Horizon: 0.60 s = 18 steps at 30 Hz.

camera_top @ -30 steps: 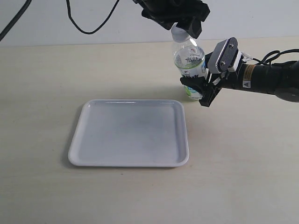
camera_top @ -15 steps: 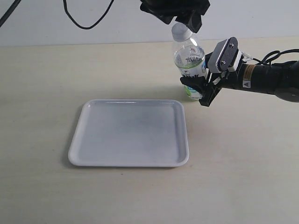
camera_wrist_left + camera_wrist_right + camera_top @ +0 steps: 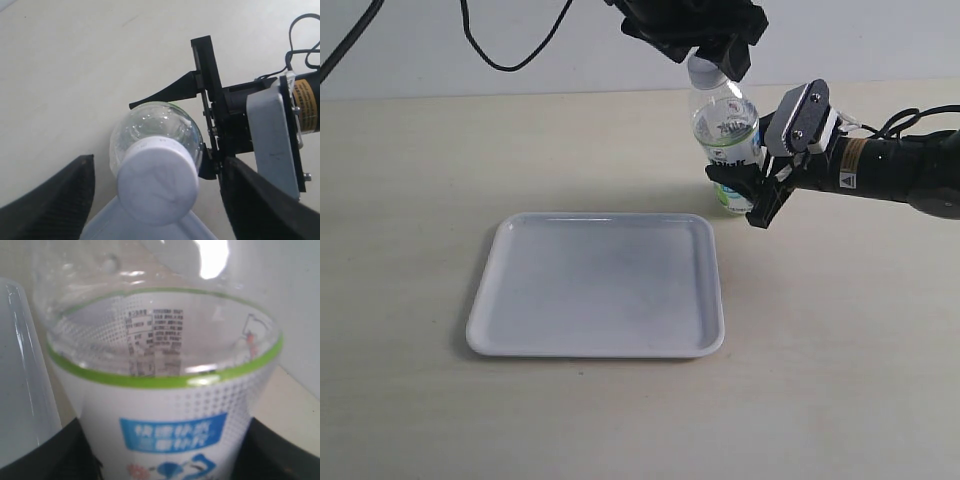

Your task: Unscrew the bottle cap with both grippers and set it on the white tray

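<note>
Nearest you on the pale, matte table (image 3: pixel 420 200) lies the tray (image 3: pixel 600 285): flat, smooth white plastic, nearly square, with rounded corners and a low rim. Nothing is on it.

Just past its far right corner, your right end effector (image 3: pixel 742 196) is clamped on the lower, labelled part of the bottle (image 3: pixel 728 135), one dark jaw on each side of it. The right wrist view shows the label pressed between those jaws. The bottle is clear, thin plastic, round in section, with a white wrap edged by a green band and carrying a blue panel. It stands about upright on the table, its long axis vertical and its neck pointing up.

On top sits the cap (image 3: pixel 703 70), small, round and white, screwed on and facing up. Your left end effector (image 3: pixel 710 57) hangs over it from above. The left wrist view shows its two black fingers (image 3: pixel 50 200) spread wide, one on either side of the cap with table visible in both gaps, so it is open and grips nothing.
</note>
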{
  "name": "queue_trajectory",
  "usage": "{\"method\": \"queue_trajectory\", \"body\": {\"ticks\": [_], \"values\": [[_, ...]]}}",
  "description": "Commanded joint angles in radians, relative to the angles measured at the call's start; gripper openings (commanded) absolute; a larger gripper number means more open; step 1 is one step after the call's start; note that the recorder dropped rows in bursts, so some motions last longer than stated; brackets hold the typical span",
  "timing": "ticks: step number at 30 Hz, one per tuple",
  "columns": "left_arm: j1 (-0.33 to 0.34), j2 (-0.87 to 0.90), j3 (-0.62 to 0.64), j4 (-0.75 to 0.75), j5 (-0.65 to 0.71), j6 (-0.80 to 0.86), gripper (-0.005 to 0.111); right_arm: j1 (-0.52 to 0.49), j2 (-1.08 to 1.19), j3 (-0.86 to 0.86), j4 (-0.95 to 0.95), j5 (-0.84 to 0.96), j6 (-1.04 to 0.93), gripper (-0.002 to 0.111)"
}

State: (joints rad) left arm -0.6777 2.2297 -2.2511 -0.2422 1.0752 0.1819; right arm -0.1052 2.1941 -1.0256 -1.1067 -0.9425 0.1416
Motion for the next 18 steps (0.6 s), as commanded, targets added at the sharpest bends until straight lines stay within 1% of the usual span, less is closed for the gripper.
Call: {"method": "queue_trajectory", "body": {"ticks": [1, 3, 4, 7, 10, 13, 18], "values": [[-0.001, -0.005, -0.007, 0.003, -0.004, -0.007, 0.069, 0.000, 0.011, 0.010, -0.036, 0.097, 0.002, 0.000], [-0.001, -0.005, -0.007, 0.003, -0.004, -0.007, 0.068, 0.000, 0.011, 0.010, -0.036, 0.097, 0.002, 0.000], [-0.001, -0.003, -0.007, 0.003, -0.004, -0.007, 0.065, 0.000, 0.011, 0.010, -0.036, 0.097, 0.002, 0.000], [-0.001, -0.003, -0.007, 0.003, -0.002, -0.007, 0.049, 0.000, 0.011, 0.010, -0.036, 0.097, 0.002, 0.000], [-0.001, -0.003, -0.007, 0.003, -0.002, -0.031, 0.028, 0.000, 0.011, 0.010, -0.036, 0.097, 0.002, 0.000], [-0.001, -0.003, -0.007, 0.003, -0.002, -0.033, 0.000, 0.000, 0.011, 0.010, -0.036, 0.097, 0.002, 0.000], [-0.001, -0.003, -0.007, 0.003, 0.000, -0.060, 0.000, 0.000, 0.011, 0.010, -0.036, 0.097, 0.002, 0.000]]}}
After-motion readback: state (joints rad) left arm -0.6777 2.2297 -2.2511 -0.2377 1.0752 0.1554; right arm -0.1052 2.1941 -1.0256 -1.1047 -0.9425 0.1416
